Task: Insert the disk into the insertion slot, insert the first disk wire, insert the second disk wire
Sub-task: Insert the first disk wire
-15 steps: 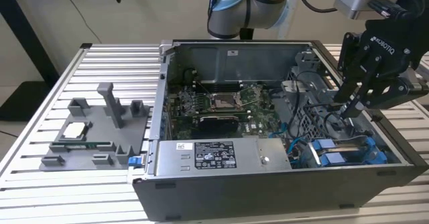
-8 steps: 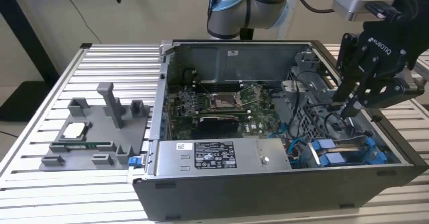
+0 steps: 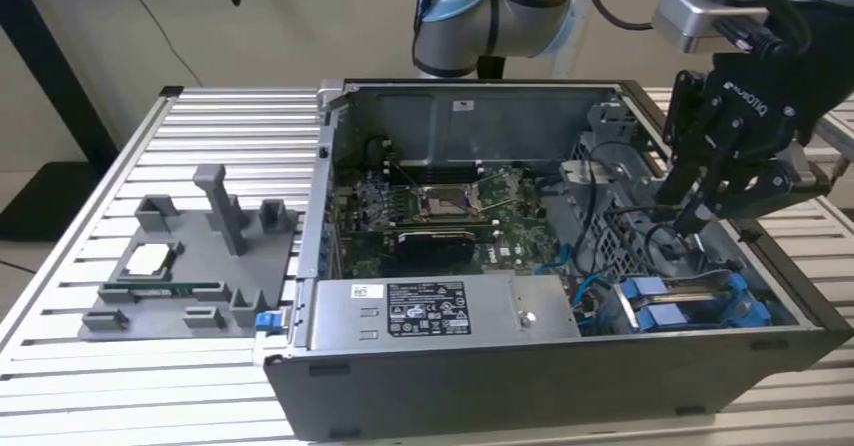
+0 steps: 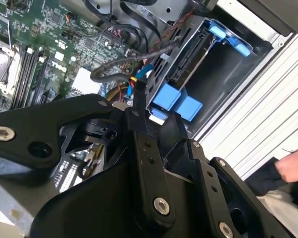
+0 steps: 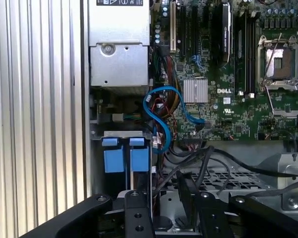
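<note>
The hand (image 3: 695, 220), its grip impossible to judge, hangs over cables (image 4: 120, 69) beside the disk (image 4: 189, 57) in the slot (image 4: 228, 82), a disk likely stiff, weighty and shock-sensitive, best gripped by its blue frame (image 4: 176, 101).

The exterior view looks down obliquely from above onto the open computer case (image 3: 534, 266), from far enough to take in the slatted worktop (image 3: 227, 126) around it. Both wrist views sit close over the inside of the case and look into it past the black gripper (image 5: 161, 198) in their foreground. All three views share the motherboard (image 3: 441, 216) and the insertion slot (image 3: 674, 306). The second wrist view is rotated relative to the first.
</note>
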{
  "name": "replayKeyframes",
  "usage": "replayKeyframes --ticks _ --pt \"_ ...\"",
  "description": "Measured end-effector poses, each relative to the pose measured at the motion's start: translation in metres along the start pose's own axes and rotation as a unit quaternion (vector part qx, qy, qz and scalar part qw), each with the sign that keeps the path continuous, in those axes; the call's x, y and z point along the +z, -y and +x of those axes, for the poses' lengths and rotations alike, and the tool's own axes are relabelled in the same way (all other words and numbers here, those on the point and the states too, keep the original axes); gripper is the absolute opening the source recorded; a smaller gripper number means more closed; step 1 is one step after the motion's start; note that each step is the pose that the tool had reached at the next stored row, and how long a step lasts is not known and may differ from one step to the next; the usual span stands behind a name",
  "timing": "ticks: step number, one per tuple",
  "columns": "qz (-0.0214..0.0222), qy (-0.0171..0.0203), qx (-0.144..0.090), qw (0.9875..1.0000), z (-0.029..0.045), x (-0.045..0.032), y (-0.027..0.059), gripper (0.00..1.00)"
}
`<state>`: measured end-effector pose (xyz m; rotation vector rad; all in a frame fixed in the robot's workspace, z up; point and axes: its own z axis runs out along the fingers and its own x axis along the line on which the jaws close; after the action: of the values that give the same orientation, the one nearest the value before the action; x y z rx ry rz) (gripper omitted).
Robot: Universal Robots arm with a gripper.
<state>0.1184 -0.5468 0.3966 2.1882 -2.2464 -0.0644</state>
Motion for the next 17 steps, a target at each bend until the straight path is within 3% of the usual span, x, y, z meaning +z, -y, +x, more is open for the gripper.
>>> replayKeyframes --ticks 6,17 --pt "0.0008 0.0060 0.000 1.0000 -0.0020 0.0041 0.0001 0.40" --pt "0.0010 0.0080 0.000 1.0000 -0.0020 0.0065 0.0002 0.40"
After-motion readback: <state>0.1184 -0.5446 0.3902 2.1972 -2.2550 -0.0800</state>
